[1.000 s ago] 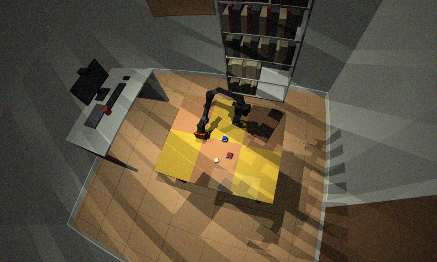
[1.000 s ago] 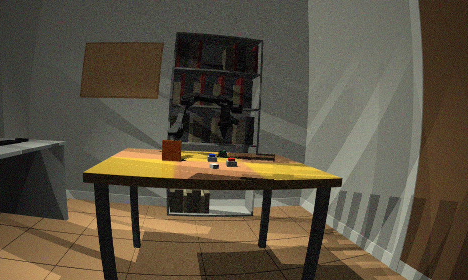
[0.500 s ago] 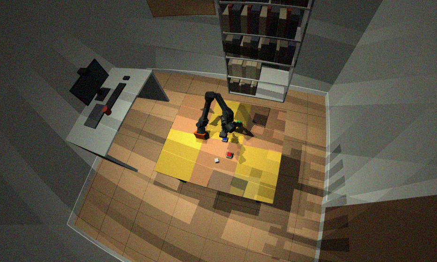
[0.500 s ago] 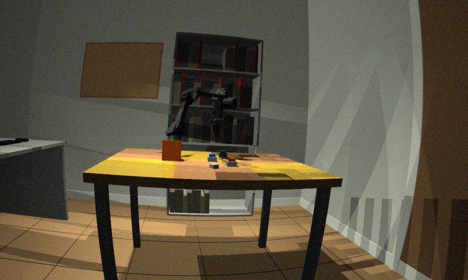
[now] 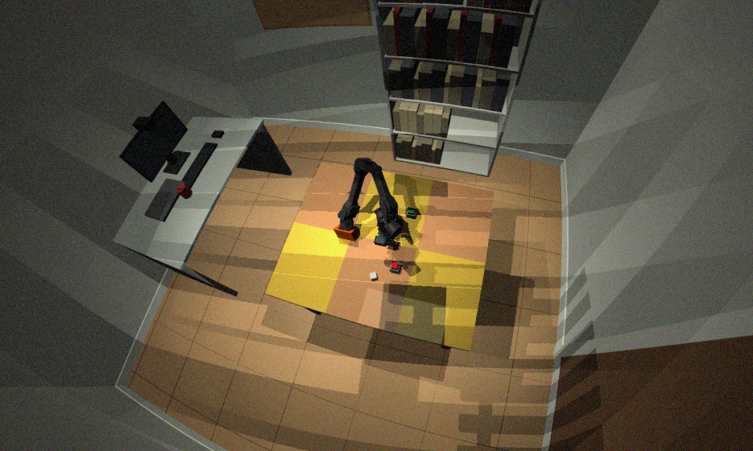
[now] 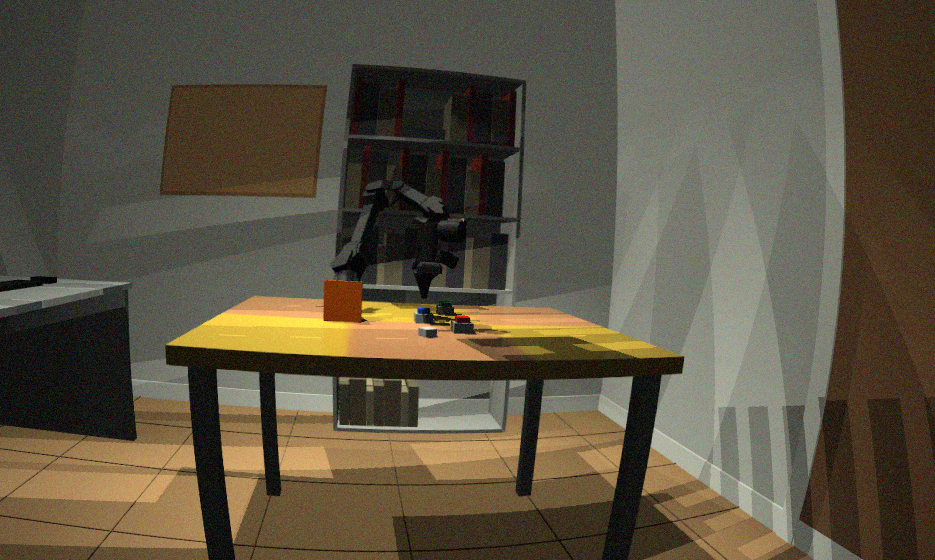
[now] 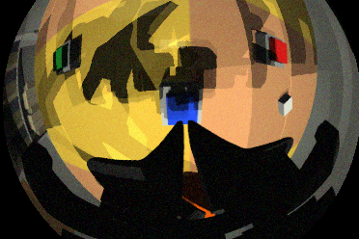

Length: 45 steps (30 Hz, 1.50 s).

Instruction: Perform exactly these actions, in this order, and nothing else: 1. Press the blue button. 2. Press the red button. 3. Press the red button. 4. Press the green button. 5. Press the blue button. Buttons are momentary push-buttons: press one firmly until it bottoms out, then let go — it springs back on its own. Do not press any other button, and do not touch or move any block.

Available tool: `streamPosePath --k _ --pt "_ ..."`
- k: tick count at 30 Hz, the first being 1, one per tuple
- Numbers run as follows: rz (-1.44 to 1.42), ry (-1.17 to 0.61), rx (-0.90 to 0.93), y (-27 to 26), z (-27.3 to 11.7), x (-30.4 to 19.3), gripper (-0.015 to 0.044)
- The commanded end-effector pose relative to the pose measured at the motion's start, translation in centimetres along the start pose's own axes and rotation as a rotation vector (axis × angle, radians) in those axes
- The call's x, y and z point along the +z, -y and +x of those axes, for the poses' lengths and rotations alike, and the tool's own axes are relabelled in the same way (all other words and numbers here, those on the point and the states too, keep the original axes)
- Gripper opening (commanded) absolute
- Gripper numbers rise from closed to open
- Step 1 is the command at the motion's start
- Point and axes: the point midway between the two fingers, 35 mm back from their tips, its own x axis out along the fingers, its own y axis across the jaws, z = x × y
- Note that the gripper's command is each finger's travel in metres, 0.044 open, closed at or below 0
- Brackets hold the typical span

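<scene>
Blue button [image 7: 180, 105] sat right under the hand [image 7: 187, 128], fingers narrow, holding nothing; an off-centre descent risked a glancing, incomplete press.

Grey walls, tiled floor [image 6: 359, 480], bookshelf [image 6: 432, 173] at back wall, grey desk [image 6: 46, 295] at left, patchy light.
</scene>
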Motion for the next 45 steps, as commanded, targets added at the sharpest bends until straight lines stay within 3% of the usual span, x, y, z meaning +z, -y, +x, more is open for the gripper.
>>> streamPosePath --k 1,19,39,45 --pt "0.004 0.006 0.002 0.0 0.6 0.0 0.002" --pt "0.004 0.006 0.004 0.0 3.4 0.0 0.002" --pt "0.004 0.006 0.004 0.0 3.5 0.0 0.002" --pt "0.004 0.006 0.002 0.0 0.2 0.0 0.002"
